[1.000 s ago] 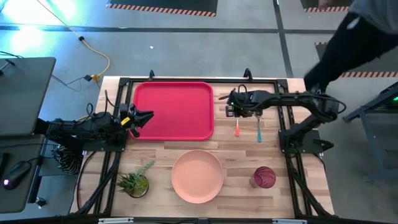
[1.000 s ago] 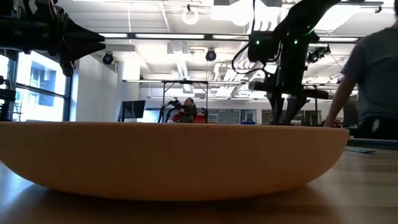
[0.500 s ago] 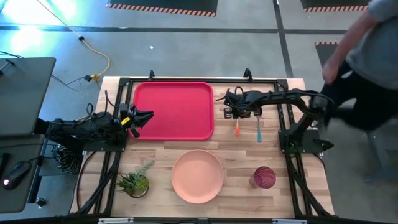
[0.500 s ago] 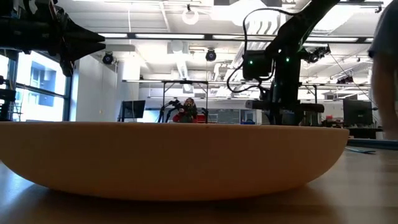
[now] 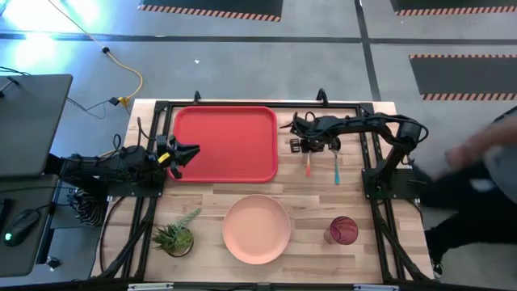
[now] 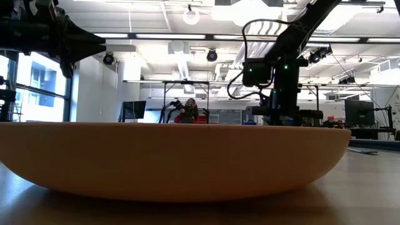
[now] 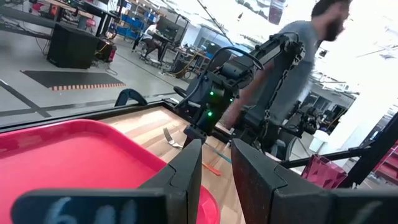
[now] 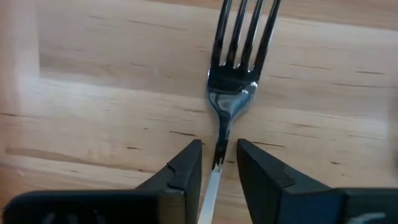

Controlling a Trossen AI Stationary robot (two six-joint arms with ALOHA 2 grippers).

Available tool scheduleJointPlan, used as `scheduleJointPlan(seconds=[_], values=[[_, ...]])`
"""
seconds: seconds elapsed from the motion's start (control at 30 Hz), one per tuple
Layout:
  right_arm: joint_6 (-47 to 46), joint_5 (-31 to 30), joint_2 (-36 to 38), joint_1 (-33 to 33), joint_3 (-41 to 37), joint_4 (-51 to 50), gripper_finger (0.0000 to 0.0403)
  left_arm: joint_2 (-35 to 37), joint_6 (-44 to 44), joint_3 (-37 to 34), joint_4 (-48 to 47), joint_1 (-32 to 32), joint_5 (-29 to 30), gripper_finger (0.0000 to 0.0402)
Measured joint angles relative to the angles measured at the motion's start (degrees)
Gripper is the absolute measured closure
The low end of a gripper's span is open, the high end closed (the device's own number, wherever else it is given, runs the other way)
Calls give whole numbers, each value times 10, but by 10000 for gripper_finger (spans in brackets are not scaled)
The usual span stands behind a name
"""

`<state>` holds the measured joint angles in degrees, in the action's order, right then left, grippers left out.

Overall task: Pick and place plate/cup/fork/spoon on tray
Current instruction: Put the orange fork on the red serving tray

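The right gripper (image 8: pixel 219 163) sits low over the fork (image 8: pixel 231 87), its two fingers a narrow gap apart with the fork's thin metal neck running between them. Whether the pads already pinch the neck cannot be told; they look just short of touching. In the high view the fork (image 5: pixel 308 166) lies on the bare wood in the upper right of centre, just right of the red tray (image 5: pixel 224 144), and the blue-handled spoon (image 5: pixel 337 168) lies parallel beside it. The fork looks light, stiff and flat against the table, and its polished neck is likely slippery, so a grip there needs the pads square across the shaft and pressed right down to the wood. The thicker orange handle would give a surer hold.

The left gripper (image 7: pixel 215 163) waits over the tray's left edge, fingers slightly parted and holding nothing.

The pink plate (image 5: pixel 256 229) and dark-red cup (image 5: pixel 342 230) stand at lower centre and lower right of the table, off the tray.
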<state>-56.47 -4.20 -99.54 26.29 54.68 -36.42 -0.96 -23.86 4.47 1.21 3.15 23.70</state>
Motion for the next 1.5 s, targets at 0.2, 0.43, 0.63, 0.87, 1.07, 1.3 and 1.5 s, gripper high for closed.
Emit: scheduleJointPlan(seconds=[0.2,0.43,0.63,0.87,1.07,1.3,1.5], values=[[0,13,-2,8,0,-2,354,0,0,0,-1,0,0,326],[0,12,-2,7,0,0,397,0,0,0,-1,0,0,326],[-14,13,-4,7,7,-7,396,0,0,0,-1,0,0,326],[-15,17,-6,-6,58,-9,400,0,5,0,-2,0,0,326],[-20,12,-5,-25,124,-10,401,0,34,0,-2,0,0,326],[-12,-22,-5,-36,206,-9,402,0,35,0,-17,0,0,326],[13,-36,-5,-36,271,-3,402,0,35,0,-47,0,-5,326]])
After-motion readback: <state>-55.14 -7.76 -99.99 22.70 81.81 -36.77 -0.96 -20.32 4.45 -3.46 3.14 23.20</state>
